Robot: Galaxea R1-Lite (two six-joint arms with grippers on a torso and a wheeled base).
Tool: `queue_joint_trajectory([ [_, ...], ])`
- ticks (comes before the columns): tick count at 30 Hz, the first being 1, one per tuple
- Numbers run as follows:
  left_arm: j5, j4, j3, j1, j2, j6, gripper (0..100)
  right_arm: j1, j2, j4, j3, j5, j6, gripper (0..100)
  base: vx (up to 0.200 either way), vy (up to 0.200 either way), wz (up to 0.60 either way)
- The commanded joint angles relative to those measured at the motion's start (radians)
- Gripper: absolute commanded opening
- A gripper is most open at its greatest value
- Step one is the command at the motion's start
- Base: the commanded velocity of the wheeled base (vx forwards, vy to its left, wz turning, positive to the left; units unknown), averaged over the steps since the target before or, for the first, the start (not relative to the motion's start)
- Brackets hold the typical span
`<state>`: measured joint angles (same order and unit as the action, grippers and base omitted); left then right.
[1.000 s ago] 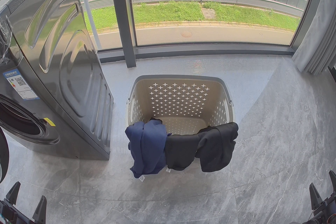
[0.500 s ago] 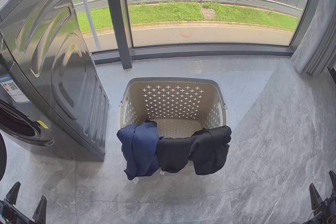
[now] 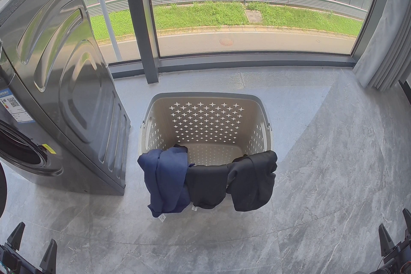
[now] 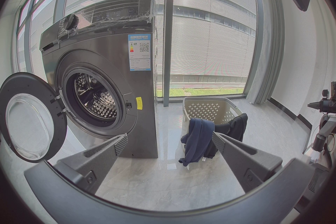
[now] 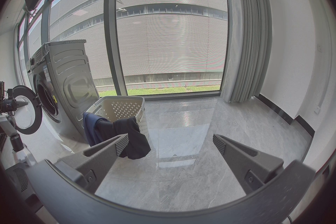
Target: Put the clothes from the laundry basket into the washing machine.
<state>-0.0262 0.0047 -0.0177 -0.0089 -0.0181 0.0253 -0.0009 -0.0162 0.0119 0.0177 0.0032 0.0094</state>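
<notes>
Left fingers: we see the left gripper (image 4: pixel 169 138) with its two fingers (image 4: pixel 101 153) spread wide apart and holding nothing. It is held well above the grey floor (image 3: pixel 342 159), facing the machine and the basket.
Right fingers: the right gripper (image 5: pixel 169 139) is also spread apart and empty, high over the floor and well apart from the basket.
Clothes: a navy garment (image 3: pixel 165 180) and two black garments (image 3: pixel 244 180) hang side by side over the near rim of the laundry basket (image 3: pixel 205 96). They touch each other and drape mostly down its outside.
Tags: a small white tag (image 3: pixel 162 217) hangs at the navy hem, and we cannot read its print.
Laundry basket: beige with star-shaped holes, it stands on the floor just beside the washing machine (image 3: pixel 72 73).
Washing machine: a dark grey front loader, its round door (image 4: pixel 31 116) swung open and its steel drum (image 4: pixel 92 97) showing.
Stickers: a blue-and-white label (image 4: pixel 139 52) with a square code sits on the front. A small yellow sticker (image 4: pixel 139 103) sits beside the door opening. We find the writing on both too small to read.
Behind: a tall window (image 3: pixel 257 1) and a pale curtain (image 3: pixel 389 52).
</notes>
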Motion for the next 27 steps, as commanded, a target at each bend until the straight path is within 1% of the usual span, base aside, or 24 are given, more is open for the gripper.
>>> queue_joint_trajectory([
  [1,0.000,0.000,0.016,0.000,0.010,0.001,100,0.001,0.016,0.002,-0.010,0.001,0.000,100,0.000,0.000,0.00],
  [10,0.000,0.000,0.016,0.001,0.010,-0.001,100,-0.001,0.016,-0.003,-0.001,0.004,0.006,100,0.000,0.000,0.00],
  [11,0.000,0.000,0.016,0.000,0.010,-0.001,100,-0.001,0.016,-0.009,0.021,0.004,0.008,100,0.000,0.000,0.00],
  [13,0.000,0.000,0.016,0.000,0.010,-0.001,100,0.002,-0.004,-0.013,0.130,0.004,0.020,100,0.000,0.000,0.00],
  [14,0.000,0.000,0.016,0.001,0.010,-0.001,100,0.005,-0.024,-0.010,0.157,0.003,0.024,100,0.000,0.000,0.00],
  [15,0.000,0.000,0.016,0.001,0.010,-0.002,100,0.012,-0.091,-0.003,0.205,0.004,0.031,100,0.000,0.000,0.00],
  [16,0.000,0.000,0.016,0.000,0.010,-0.002,100,0.018,-0.133,0.000,0.219,0.006,0.034,100,0.000,0.000,0.00],
  [18,0.000,0.000,0.015,0.000,0.010,-0.002,100,0.032,-0.228,0.000,0.216,0.017,0.046,100,0.000,0.000,0.00],
  [21,0.000,0.000,0.016,0.001,0.010,-0.002,100,0.055,-0.396,-0.004,0.209,0.026,0.086,100,0.200,0.000,0.00],
  [23,0.000,0.000,0.016,0.001,0.010,-0.001,100,0.059,-0.519,-0.015,0.219,0.027,0.098,100,0.200,0.000,0.00],
  [25,0.000,0.000,0.016,0.001,0.010,0.001,100,0.061,-0.617,-0.023,0.228,0.031,0.098,100,0.200,0.000,0.00],
  [27,0.000,0.000,0.016,0.001,0.010,0.001,100,0.061,-0.791,-0.086,0.248,0.049,0.104,100,0.000,0.000,0.00],
])
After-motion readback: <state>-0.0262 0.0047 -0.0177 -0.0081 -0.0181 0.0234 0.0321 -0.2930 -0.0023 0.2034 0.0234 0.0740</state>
